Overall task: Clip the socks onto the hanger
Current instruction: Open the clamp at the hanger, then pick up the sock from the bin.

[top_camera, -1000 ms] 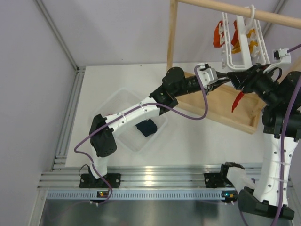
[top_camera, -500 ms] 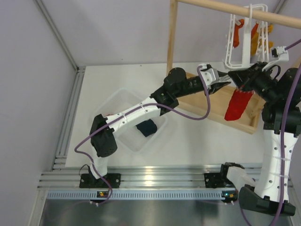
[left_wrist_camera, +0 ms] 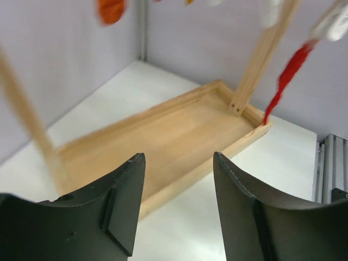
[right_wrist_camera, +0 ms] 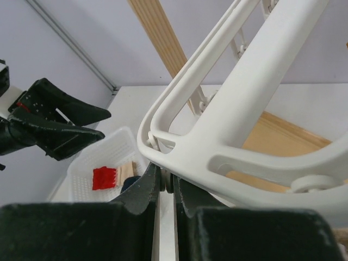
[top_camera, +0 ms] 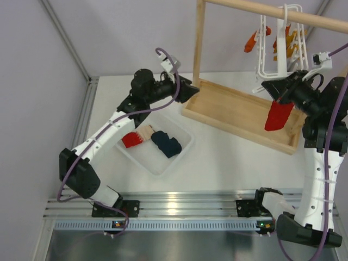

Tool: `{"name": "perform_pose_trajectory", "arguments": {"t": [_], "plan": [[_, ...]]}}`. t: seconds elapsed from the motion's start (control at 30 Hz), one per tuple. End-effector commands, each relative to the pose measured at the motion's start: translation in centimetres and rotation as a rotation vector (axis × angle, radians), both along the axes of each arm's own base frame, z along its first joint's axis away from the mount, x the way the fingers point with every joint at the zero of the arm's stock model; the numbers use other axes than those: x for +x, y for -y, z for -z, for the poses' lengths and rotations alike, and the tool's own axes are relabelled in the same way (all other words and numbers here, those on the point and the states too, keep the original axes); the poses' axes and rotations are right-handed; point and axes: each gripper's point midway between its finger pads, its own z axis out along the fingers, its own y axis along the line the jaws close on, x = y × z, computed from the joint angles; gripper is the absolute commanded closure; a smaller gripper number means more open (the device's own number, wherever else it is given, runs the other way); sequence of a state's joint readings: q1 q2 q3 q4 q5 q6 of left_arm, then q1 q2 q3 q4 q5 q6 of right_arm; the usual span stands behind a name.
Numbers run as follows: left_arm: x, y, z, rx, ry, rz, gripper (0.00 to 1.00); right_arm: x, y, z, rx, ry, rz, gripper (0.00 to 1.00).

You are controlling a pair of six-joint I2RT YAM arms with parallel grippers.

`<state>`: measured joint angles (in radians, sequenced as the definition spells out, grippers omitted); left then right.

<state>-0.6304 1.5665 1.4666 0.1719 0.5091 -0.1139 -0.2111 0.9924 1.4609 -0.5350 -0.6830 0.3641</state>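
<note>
The white hanger (top_camera: 280, 49) hangs by its hook from the wooden rod. A bright red sock (top_camera: 279, 115) dangles from a white clip at its near corner. My right gripper (top_camera: 270, 87) is shut on that clip, and in the right wrist view (right_wrist_camera: 173, 184) its jaws pinch the clip's tab under the hanger frame (right_wrist_camera: 244, 109). My left gripper (top_camera: 191, 89) is open and empty beside the rack's post. In its wrist view (left_wrist_camera: 179, 163) the red sock (left_wrist_camera: 285, 76) hangs far ahead. A red-and-beige sock (top_camera: 136, 137) and a navy sock (top_camera: 166, 142) lie in the bin.
The clear plastic bin (top_camera: 155, 168) sits left of centre. The wooden rack has a tray base (top_camera: 239, 114), an upright post (top_camera: 199, 43) and a top rod (top_camera: 255, 8). Orange and yellow socks (top_camera: 283, 38) hang on the hanger's far side.
My left arm has let go at the hanger and swung back left to the rack's post, uncovering the red-and-beige sock in the bin. The red sock stays hanging; the right gripper holds still.
</note>
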Motion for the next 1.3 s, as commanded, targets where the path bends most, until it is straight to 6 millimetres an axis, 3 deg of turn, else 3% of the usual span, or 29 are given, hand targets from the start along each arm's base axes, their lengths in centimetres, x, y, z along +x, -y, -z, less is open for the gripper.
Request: {"name": "perform_pose_trajectory", "arguments": {"t": [0.0,0.03,0.07,0.17,0.23,0.3,0.43,0.53,0.83,0.97,1.27], "plan": [[-0.7,-4.5,3.1,0.014,-0.241,-0.083,0.43,0.6,0.2,-2.5,-0.019,0.108,0.013,1.00],[-0.5,-6.2,3.9,0.026,-0.254,-0.144,0.43,0.6,0.2,-2.4,-0.015,0.103,0.013,1.00],[-0.1,-8.5,6.7,0.103,-0.327,-0.222,0.46,0.7,0.2,-2.6,-0.016,0.106,0.013,1.00],[0.3,-14.0,11.4,0.260,-0.385,-0.384,0.46,0.9,0.3,-2.4,-0.014,0.099,0.013,1.00],[-0.5,-16.1,14.0,0.350,-0.409,-0.371,0.46,0.9,0.3,-2.5,-0.020,0.104,0.012,1.00],[-0.6,-19.7,16.8,0.465,-0.421,-0.362,0.46,1.0,0.3,-2.4,-0.018,0.099,0.009,1.00],[0.5,-25.1,20.6,0.598,-0.487,-0.365,0.48,1.3,0.3,-2.0,-0.014,0.087,0.010,1.00],[1.4,-26.5,22.8,0.702,-0.514,-0.323,0.50,1.4,0.4,-2.1,-0.013,0.087,0.015,1.00],[3.8,-27.3,29.8,0.829,-0.573,-0.269,0.50,1.5,0.7,-2.2,-0.018,0.091,0.032,1.00],[4.8,-27.0,31.3,0.832,-0.574,-0.270,0.49,1.6,0.8,-2.1,-0.017,0.086,0.042,1.00],[4.5,-26.3,35.5,0.898,-0.588,-0.246,0.46,1.6,0.9,-1.9,-0.012,0.075,0.049,1.00]]}}
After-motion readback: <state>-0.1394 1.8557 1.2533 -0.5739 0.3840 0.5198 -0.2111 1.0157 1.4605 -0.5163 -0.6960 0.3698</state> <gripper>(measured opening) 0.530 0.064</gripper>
